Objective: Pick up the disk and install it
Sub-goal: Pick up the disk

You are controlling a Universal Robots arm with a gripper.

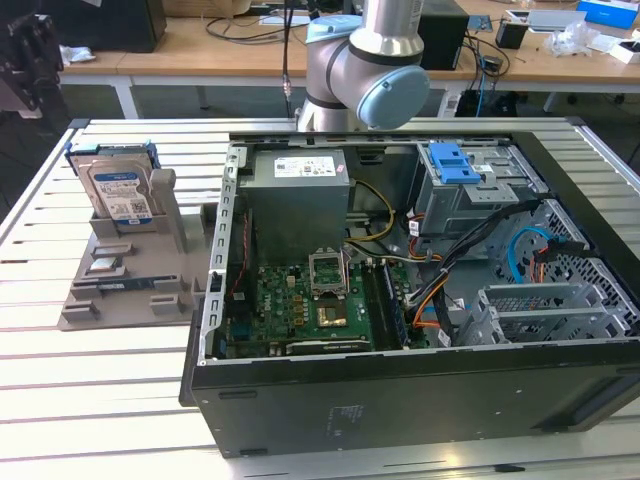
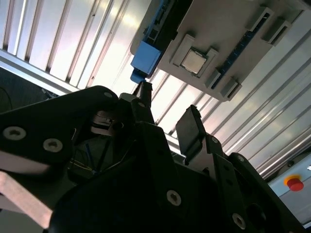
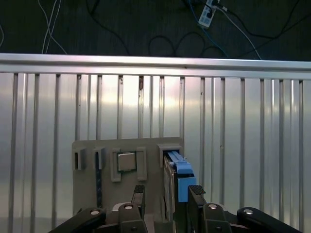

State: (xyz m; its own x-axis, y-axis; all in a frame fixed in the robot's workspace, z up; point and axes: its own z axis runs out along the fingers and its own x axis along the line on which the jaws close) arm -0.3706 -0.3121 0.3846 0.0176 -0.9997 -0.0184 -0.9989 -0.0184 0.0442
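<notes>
Hand (image 3: 167,193), open: its two black fingers (image 3: 196,195) stand apart and grip nothing. In both wrist views they hang near the grey holder, close to the disk's blue end. Whether a fingertip touches the disk cannot be told.

Surface (image 1: 100,400): a slatted aluminium top that carries everything below.

Computer case (image 1: 400,395): a black tower lying on its side with the panel off. It fills the centre and right of the exterior view.

Robot arm (image 1: 370,60): a grey and pale blue joint, top centre of the exterior view, behind the case.

Power supply (image 1: 295,195): a grey metal box with a white sticker, in the case's upper left part.

Motherboard (image 1: 310,300): a green board just below the power supply.

Holder (image 1: 120,295): a grey slotted block on the surface at the exterior view's left, just beside the case.

Disk (image 1: 118,190): a silver hard drive with a white-and-blue label. It stands upright in the holder's rear slot, upper left of the exterior view, framed by its blue carrier rail (image 3: 182,174).

Processor chip (image 3: 126,161): a square silver part seated in a pocket of the holder, near the disk.
</notes>
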